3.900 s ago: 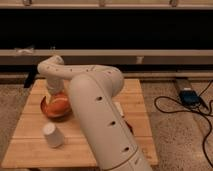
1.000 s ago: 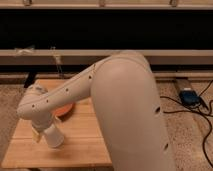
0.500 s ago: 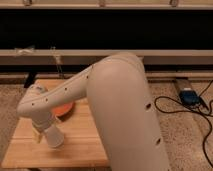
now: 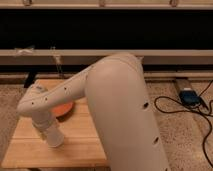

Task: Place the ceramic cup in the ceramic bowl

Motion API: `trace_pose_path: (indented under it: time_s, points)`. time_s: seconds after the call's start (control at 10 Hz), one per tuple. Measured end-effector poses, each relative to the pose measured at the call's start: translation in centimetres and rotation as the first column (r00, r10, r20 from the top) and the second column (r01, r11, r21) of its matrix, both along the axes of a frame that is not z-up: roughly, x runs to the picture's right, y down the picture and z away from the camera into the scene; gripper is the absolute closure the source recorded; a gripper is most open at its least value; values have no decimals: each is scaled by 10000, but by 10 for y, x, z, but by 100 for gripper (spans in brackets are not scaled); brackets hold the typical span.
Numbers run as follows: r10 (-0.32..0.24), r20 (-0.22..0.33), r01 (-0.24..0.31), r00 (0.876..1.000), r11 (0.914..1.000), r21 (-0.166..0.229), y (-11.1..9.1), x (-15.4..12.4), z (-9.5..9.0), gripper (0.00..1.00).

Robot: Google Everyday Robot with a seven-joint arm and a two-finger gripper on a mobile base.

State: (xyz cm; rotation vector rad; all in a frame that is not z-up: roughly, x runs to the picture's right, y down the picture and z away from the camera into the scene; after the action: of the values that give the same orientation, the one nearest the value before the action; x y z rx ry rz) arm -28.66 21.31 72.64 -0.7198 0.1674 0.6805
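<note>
Wooden table (image 4: pixel 80 142), speckled floor (image 4: pixel 187 147), black cables (image 4: pixel 204 131), perhaps a power adapter (image 4: pixel 190 96), dark recess behind (image 4: pixel 105 30)

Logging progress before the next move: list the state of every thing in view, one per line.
cup: standing at the table's front left, outside the bowl.
bowl: on the table behind the cup, partly hidden by the arm, no cup in it.
pincer: low over the table, right against the cup.
table: bearing cup and bowl.
</note>
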Motion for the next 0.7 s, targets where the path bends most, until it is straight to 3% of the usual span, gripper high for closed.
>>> trace_pose_path:
  time_s: [0.2, 0.3, 0.7]
  points:
    - [3, -77, -3, 10000, 10000, 54, -5, 3, -5, 95]
    - [42, -107, -41, 9999, 9999, 103, -11, 5, -11, 100]
    - [106, -21, -105, 9999, 9986, 513, -59, 16, -48, 100]
